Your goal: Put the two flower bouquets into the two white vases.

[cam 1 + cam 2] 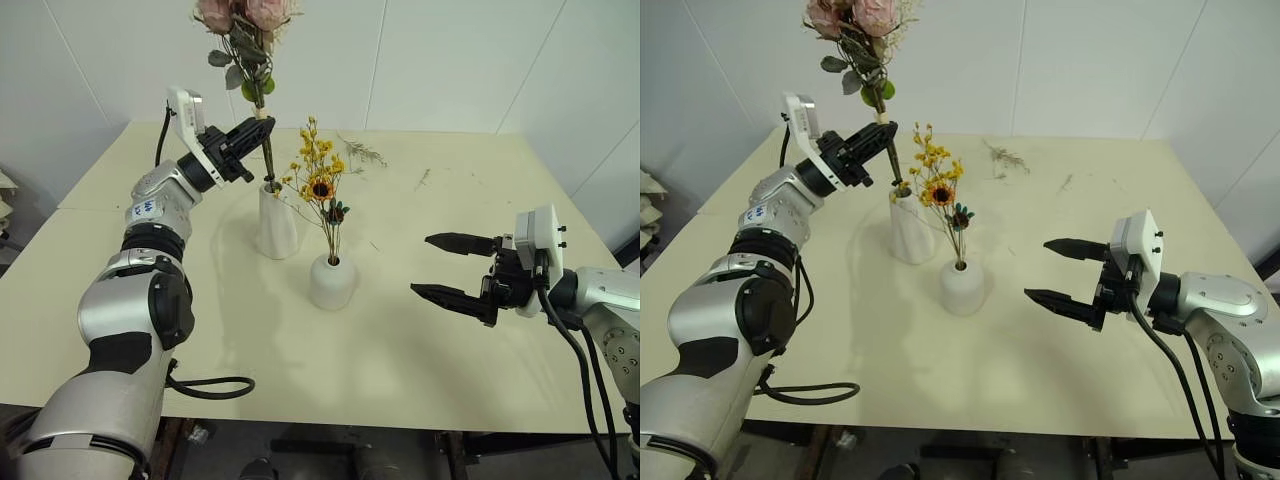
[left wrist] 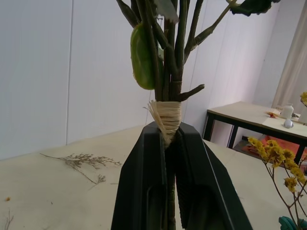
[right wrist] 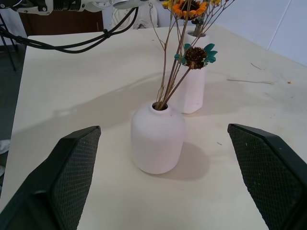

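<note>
Standing on the pale cream surface (image 1: 430,330) are two matte white ceramic vases. The short round vase (image 1: 332,281) holds the bouquet of small yellow sprigs with a little sunflower (image 1: 318,175) on thin stems. Just behind it and to the robot's left stands the tall tapered vase (image 1: 277,221). The left tool (image 1: 258,127) is clamped tight on the raffia-bound stems of the pink rose bouquet with green leaves (image 1: 245,40), holding it upright with the stem ends at the tall vase's mouth. The right tool (image 1: 448,267) hovers wide apart and empty, to the right of the short vase. Loose thin twigs (image 1: 362,151) lie near the far edge. A small blue-lettered label on the left forearm cannot be read.
</note>
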`<action>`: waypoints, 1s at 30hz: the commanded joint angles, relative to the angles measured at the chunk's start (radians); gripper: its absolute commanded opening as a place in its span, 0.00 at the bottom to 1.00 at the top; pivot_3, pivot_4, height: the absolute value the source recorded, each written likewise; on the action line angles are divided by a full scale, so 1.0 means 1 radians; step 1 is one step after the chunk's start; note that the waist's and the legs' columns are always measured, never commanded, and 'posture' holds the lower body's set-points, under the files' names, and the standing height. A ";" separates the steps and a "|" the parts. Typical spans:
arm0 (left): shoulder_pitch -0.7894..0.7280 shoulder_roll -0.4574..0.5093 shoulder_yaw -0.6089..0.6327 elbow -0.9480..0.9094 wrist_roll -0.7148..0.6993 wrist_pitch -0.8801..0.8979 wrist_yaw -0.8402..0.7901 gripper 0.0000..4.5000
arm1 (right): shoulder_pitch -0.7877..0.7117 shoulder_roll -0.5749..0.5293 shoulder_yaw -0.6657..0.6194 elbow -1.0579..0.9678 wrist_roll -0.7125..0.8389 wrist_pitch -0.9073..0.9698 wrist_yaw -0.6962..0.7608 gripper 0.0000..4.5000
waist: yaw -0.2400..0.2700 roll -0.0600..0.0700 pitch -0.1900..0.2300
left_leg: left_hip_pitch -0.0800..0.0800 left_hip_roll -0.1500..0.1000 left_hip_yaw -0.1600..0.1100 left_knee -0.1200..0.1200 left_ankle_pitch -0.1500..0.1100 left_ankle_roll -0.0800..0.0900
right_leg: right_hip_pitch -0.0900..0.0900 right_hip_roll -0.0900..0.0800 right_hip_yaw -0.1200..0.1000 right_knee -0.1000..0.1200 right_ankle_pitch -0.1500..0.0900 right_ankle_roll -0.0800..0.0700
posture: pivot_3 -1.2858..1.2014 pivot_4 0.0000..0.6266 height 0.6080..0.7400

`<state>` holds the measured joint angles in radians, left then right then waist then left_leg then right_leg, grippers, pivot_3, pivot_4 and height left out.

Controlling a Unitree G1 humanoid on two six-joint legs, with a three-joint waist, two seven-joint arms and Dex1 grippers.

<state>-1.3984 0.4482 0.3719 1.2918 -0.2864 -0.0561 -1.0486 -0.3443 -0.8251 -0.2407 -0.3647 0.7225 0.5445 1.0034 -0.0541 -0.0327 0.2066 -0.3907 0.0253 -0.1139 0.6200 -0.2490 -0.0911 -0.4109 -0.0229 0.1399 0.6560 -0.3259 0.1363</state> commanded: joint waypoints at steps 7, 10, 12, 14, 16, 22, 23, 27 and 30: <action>0.016 -0.003 -0.012 -0.015 0.020 -0.016 -0.021 0.08 | -0.012 -0.002 -0.003 -0.014 -0.007 -0.022 -0.001 1.00 | 0.001 0.000 0.000 | 0.000 0.000 0.000 0.000 0.000 0.000 | 0.000 0.000 0.000 0.000 0.000 0.000 | 0.52 0.24 1.00; 0.021 0.001 -0.021 -0.019 0.028 -0.007 -0.040 0.26 | -0.015 -0.001 -0.001 -0.013 -0.007 -0.023 -0.002 1.00 | 0.000 0.000 0.000 | 0.000 0.000 0.000 0.000 0.000 0.000 | 0.000 0.000 0.000 0.000 0.000 0.000 | 0.52 0.24 1.00; 0.022 0.011 -0.030 -0.023 0.025 0.023 -0.077 0.39 | -0.014 0.000 -0.002 -0.014 -0.009 -0.023 -0.002 1.00 | 0.000 0.000 0.000 | 0.000 0.000 0.000 0.000 0.000 0.000 | 0.000 0.000 0.000 0.000 0.000 0.000 | 0.52 0.24 1.00; 0.026 0.022 -0.036 -0.033 0.025 0.026 -0.097 0.52 | -0.012 0.002 -0.003 -0.016 -0.009 -0.022 -0.003 1.00 | 0.000 0.000 0.000 | 0.000 0.000 0.000 0.000 0.000 0.000 | 0.000 0.000 0.000 0.000 0.000 0.000 | 0.52 0.24 1.00; 0.031 0.031 -0.041 -0.041 0.025 0.024 -0.106 0.65 | -0.011 0.002 -0.004 -0.017 -0.010 -0.022 -0.002 1.00 | 0.000 0.000 0.000 | 0.000 0.000 0.000 0.000 0.000 0.000 | 0.000 0.000 0.000 0.000 0.000 0.000 | 0.52 0.24 1.00; 0.047 0.049 -0.043 -0.053 0.023 0.011 -0.105 0.99 | -0.025 0.006 0.007 -0.004 -0.017 -0.025 0.002 1.00 | -0.001 0.000 0.000 | 0.000 0.000 0.000 0.000 0.000 0.000 | 0.000 0.000 0.000 0.000 0.000 0.000 | 0.52 0.24 1.00; 0.050 0.050 -0.042 -0.054 0.022 0.012 -0.105 0.99 | -0.028 0.007 0.009 -0.002 -0.017 -0.025 0.003 1.00 | 0.000 0.000 0.000 | 0.000 0.000 0.000 0.000 0.000 0.000 | 0.000 0.000 0.000 0.000 0.000 0.000 | 0.52 0.24 1.00; 0.057 0.040 -0.045 -0.051 0.026 0.000 -0.086 0.99 | -0.045 0.010 0.025 0.014 -0.023 -0.029 0.010 1.00 | 0.000 0.000 0.000 | 0.000 0.000 0.000 0.000 0.000 0.000 | 0.000 0.000 0.000 0.000 0.000 0.000 | 0.52 0.24 1.00; 0.056 0.028 -0.042 -0.049 0.024 -0.015 -0.071 0.99 | -0.052 0.010 0.030 0.019 -0.025 -0.031 0.011 1.00 | 0.001 0.000 0.000 | 0.000 0.000 0.000 0.000 0.000 0.000 | 0.000 0.000 0.000 0.000 0.000 0.000 | 0.52 0.24 1.00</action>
<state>-1.3272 0.4783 0.3281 1.2686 -0.2626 -0.0447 -1.1301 -0.3804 -0.8159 -0.2010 -0.3397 0.6946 0.5320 1.0112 -0.0529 -0.0327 0.2066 -0.3908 0.0253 -0.1140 0.6203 -0.2490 -0.0911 -0.4109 -0.0230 0.1398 0.6560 -0.3259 0.1363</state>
